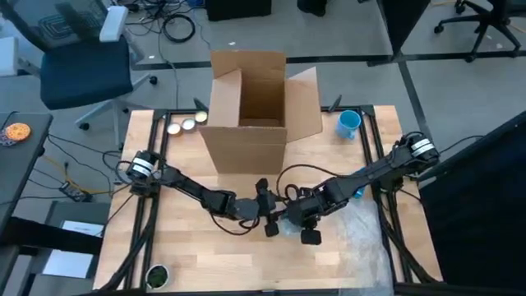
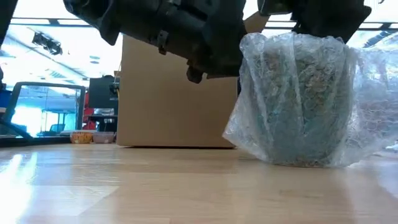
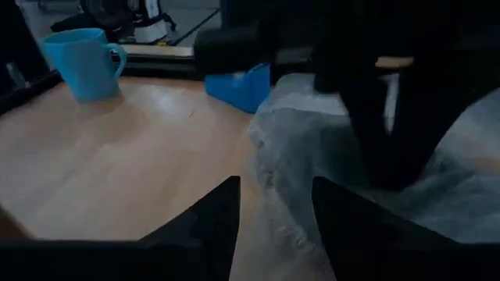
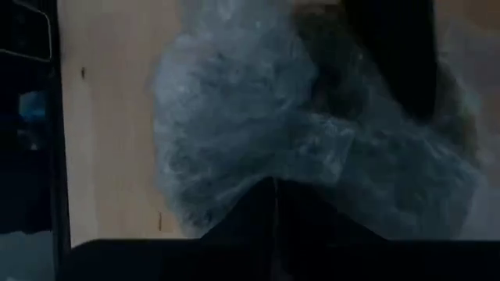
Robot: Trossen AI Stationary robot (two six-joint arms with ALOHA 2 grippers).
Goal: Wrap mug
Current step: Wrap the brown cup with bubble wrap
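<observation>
While the cardboard box (image 1: 246, 103) stands at twelve o'clock on the table (image 1: 189, 259), my two arms meet just below it, at the centre. The bubble wrap (image 2: 292, 99) already cloaks the mug (image 2: 298, 106), which sits upright between my grippers. My right gripper (image 4: 273, 183) hangs over the bundle with its fingers pressed together, seemingly pinching the film. My left gripper (image 3: 273, 211), fingers spread, faces the bundle from nine o'clock. I judge the fold should be pulled snug while the left steadies the base. A spare blue mug (image 1: 348, 123) waits at two o'clock.
</observation>
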